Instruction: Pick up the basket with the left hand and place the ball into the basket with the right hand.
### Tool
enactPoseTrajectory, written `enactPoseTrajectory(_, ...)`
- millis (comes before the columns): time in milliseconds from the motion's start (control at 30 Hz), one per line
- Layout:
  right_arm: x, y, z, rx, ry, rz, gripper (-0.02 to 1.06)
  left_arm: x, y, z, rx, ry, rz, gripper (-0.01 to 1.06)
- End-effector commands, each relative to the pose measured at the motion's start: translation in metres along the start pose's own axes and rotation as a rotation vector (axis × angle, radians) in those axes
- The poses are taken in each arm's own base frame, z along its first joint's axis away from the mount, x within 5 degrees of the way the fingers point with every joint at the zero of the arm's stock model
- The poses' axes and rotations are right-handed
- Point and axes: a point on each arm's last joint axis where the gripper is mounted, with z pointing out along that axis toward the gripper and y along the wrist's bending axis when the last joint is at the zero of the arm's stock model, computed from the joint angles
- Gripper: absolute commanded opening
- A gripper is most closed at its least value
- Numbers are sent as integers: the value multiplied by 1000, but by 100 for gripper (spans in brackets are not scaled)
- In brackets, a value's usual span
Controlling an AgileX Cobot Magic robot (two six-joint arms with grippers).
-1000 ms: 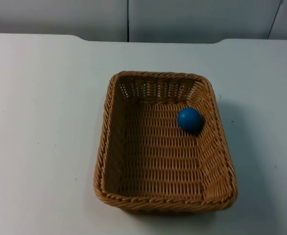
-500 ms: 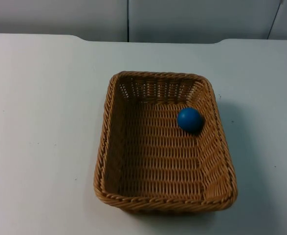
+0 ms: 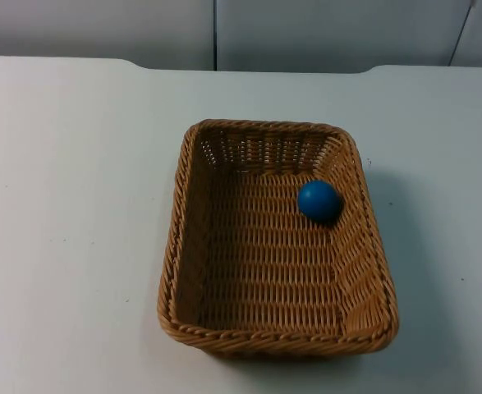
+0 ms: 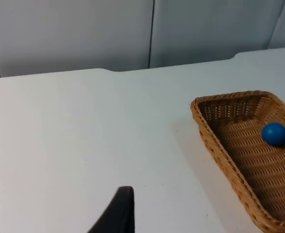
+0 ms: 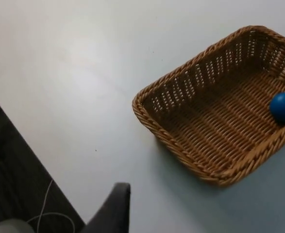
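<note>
A brown wicker basket (image 3: pixel 175 215) stands on the white table, a little right of the middle in the top view. A blue ball (image 3: pixel 319 200) lies inside it against the right wall, toward the far end. From the left wrist view, the basket (image 4: pixel 215 141) with the ball (image 4: pixel 275 134) is well off to the side, and my left gripper (image 4: pixel 120 213) waits over bare table apart from it. My right gripper (image 5: pixel 114 208) is also drawn back, with the basket (image 5: pixel 181 145) and ball (image 5: pixel 283 107) at a distance. Neither gripper touches anything.
The grey partition wall (image 3: pixel 216 33) closes the far side of the table. In the right wrist view the table's edge runs close to the gripper, with dark floor (image 5: pixel 16 189) beyond it. Bare white table (image 3: pixel 68 205) surrounds the basket.
</note>
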Motion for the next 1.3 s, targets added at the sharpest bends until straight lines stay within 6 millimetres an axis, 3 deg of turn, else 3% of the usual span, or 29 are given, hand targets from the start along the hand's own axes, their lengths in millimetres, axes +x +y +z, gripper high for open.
enactPoseTrajectory(0,-2,1,-8,-4,-29,-12,105,1,1,-8,-21,-7,-18,96)
enactPoseTrajectory(133,5,4,-29,-1,-84,-28,105,5,3,-12,-42,20,-36,96)
enactPoseTrajectory(433,23,3,-55,48,-215,14,105,17,5,-10,-64,132,-31,96)
enactPoseTrajectory(667,32,4,-55,41,-108,16,105,17,6,-11,-80,133,-48,96)
enactPoseTrajectory(1267,39,-3,-49,105,-60,82,105,18,7,-8,-79,131,-46,96)
